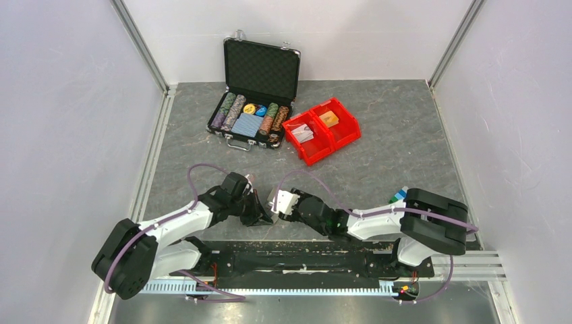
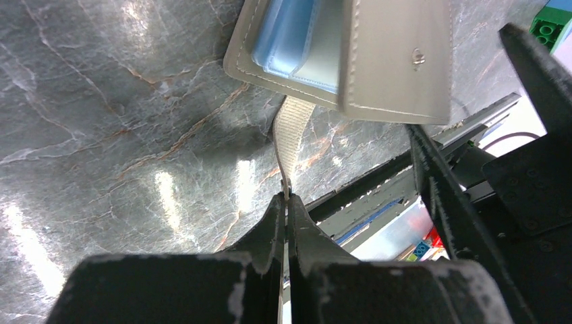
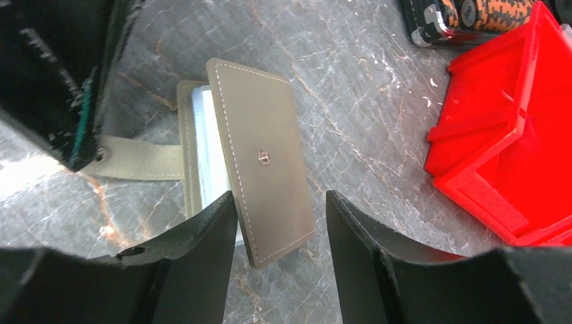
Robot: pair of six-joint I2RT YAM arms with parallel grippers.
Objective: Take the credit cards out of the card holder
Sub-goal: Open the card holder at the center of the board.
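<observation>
The left pincer (image 2: pixel 286 201) is shut tight on the woven strap (image 2: pixel 293 128) of the flat grey stitched card holder (image 2: pixel 391 61). The right pincer (image 3: pixel 280 199) stands open around its stiff flap (image 3: pixel 270 162).

The top view looks down from above and behind the arms, far enough to take in the whole table (image 1: pixel 405 135); the left wrist view looks along the left gripper (image 2: pixel 287 199) at bottom centre, close to the holder (image 2: pixel 394 61) at upper centre; the right wrist view looks past the right gripper (image 3: pixel 280 206), equally close; all three share the holder.
</observation>
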